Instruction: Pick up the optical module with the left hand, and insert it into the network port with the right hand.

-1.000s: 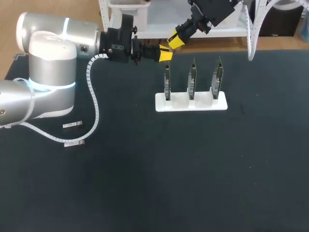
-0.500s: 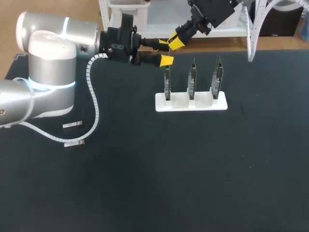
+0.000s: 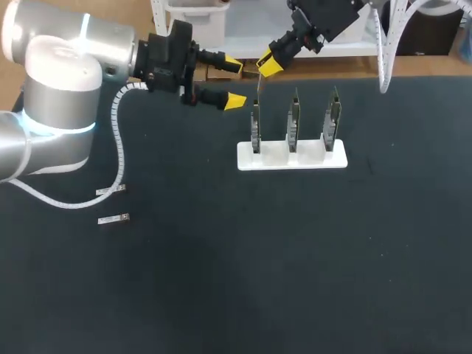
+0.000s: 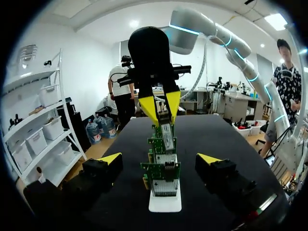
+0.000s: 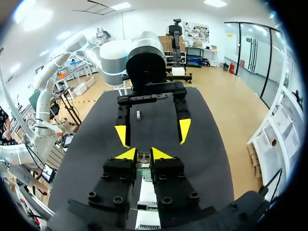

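One module (image 4: pixel 166 137) pinched in right claw (image 5: pixel 142 154).

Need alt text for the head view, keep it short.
The right claw holds an optical module over the leftmost of three upright circuit boards in a white holder on the black table. The left claw is open and empty beside it; two spare modules lie at the table's left.

The counter (image 3: pixel 295 258) is matt black. A white stand (image 3: pixel 291 158) holds green circuit boards (image 3: pixel 293 118). The left gripper (image 3: pixel 234 82) and right gripper (image 3: pixel 268 63) are black with yellow fingers (image 3: pixel 235 101). The module (image 4: pixel 166 137) is silver; the left arm (image 3: pixel 63 74) is silver-white with a blue ring.
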`<act>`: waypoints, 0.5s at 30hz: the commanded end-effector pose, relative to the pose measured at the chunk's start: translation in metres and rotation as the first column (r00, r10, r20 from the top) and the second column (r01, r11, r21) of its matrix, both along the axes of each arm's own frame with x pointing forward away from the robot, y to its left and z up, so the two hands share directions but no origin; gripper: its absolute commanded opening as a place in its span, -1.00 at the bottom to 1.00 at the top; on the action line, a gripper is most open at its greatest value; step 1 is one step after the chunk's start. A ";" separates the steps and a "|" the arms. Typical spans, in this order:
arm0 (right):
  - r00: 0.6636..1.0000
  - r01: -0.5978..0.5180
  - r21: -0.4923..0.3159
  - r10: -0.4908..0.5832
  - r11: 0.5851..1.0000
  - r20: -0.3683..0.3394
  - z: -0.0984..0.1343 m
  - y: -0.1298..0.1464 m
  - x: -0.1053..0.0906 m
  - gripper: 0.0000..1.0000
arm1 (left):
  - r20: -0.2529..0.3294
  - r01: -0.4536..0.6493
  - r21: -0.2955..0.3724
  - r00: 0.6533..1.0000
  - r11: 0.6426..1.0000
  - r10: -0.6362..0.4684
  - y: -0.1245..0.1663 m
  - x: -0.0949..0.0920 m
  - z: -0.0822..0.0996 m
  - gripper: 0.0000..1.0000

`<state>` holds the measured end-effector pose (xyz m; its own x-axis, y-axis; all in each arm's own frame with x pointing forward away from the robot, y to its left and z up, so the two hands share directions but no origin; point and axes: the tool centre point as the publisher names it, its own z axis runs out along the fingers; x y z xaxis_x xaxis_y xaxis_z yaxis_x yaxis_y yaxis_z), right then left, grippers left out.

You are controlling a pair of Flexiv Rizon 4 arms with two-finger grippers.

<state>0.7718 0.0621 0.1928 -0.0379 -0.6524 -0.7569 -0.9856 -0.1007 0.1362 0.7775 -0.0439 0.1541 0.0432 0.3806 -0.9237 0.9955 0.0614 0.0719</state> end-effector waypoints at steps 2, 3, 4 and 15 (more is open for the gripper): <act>1.000 -0.011 0.000 0.011 1.000 -0.004 0.000 0.001 0.004 -1.00 | 0.007 -0.013 0.061 1.000 0.998 0.012 0.003 -0.008 -0.003 1.00; 1.000 -0.012 0.000 0.012 1.000 -0.004 0.000 0.002 0.004 -1.00 | 0.007 -0.011 0.073 1.000 0.997 0.010 0.003 -0.009 -0.005 1.00; 1.000 -0.013 0.000 0.013 1.000 -0.004 0.000 0.002 0.004 -1.00 | 0.013 -0.009 0.087 1.000 0.996 0.007 0.002 -0.010 -0.007 1.00; 1.000 -0.006 0.000 0.006 1.000 -0.005 0.000 0.001 0.002 -1.00 | 0.023 -0.003 0.164 1.000 0.986 0.000 -0.004 -0.013 -0.018 1.00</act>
<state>0.7737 0.0633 0.1922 -0.0372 -0.6540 -0.7555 -0.9841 -0.1074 0.1415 0.7627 -0.0459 0.1356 0.0634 0.5219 -0.8506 0.9933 0.0491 0.1042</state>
